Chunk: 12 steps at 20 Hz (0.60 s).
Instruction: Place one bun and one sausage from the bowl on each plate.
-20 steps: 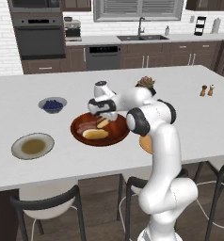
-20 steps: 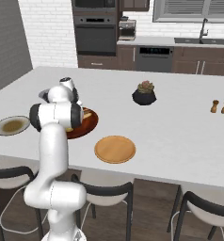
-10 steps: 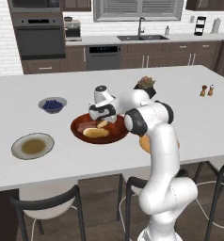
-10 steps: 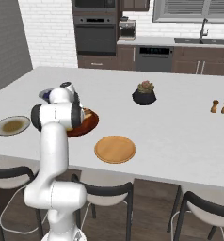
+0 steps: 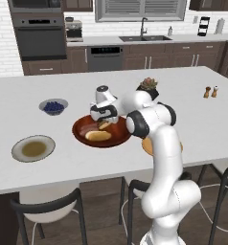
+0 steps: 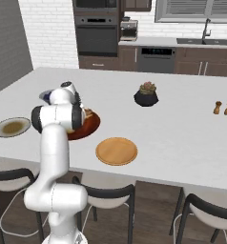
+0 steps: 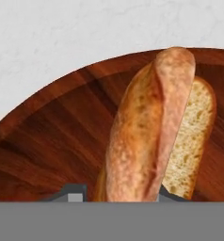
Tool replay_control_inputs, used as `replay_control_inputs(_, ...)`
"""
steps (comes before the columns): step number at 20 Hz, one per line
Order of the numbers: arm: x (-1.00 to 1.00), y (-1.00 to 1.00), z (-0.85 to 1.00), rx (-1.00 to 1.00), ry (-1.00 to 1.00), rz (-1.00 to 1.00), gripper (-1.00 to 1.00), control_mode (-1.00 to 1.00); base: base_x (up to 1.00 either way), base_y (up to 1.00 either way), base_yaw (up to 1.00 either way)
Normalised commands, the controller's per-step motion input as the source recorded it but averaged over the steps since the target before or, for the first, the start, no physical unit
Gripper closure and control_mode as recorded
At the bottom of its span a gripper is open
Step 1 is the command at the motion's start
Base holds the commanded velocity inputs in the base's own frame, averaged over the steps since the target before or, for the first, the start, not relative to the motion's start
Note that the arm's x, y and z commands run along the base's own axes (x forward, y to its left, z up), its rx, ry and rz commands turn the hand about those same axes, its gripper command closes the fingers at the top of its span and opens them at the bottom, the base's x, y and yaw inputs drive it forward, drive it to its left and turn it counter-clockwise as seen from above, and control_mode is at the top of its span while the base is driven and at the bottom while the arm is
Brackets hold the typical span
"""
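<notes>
On the white island counter, largest thing first:

Counter: the white island top carries everything below; stools stand along its near edge.

Arm: the white arm rises from the base and bends over toward the wooden bowl, wrist turned down.

Bowl: the wooden bowl, glossy reddish-brown, sits near the middle of the counter, between the grey-rimmed plate and the orange-tan plate. In the right base view the bowl is partly hidden behind the arm.

Orange-tan plate: flat and bare, lying just beside the bowl toward the near counter edge; in the left base view mostly hidden behind the forearm.

Grey-rimmed plate: olive-brown centre, well apart from the bowl on the opposite side from the orange-tan plate.

Blueberry bowl: small and grey, beyond the grey-rimmed plate.

Potted plant: dark pot, farther back on the counter.

Shakers: two small shakers, far off toward the counter's other end.

Bun: a split bun lies in the wooden bowl directly in front of the hand camera, golden crust up, pale crumb showing along one side. Another bun lies nearer the bowl's front.

Gripper: the gripper is down inside the bowl with its tips at either side of the split bun; whether they press it I cannot tell.
</notes>
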Motion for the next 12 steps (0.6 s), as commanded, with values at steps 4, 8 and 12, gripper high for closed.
replay_control_inputs(4,-0.58,-0.13,0.32,0.06,-0.12,0.00,1.00,-1.00,0.00,0.00,0.00)
replay_control_inputs(8,-0.86,-0.56,0.52,0.12,-0.08,0.00,1.00,-1.00,0.00,0.00,0.00)
replay_control_inputs(12,-0.86,-0.79,0.52,0.12,-0.08,-0.01,1.00,-1.00,0.00,0.00,0.00)
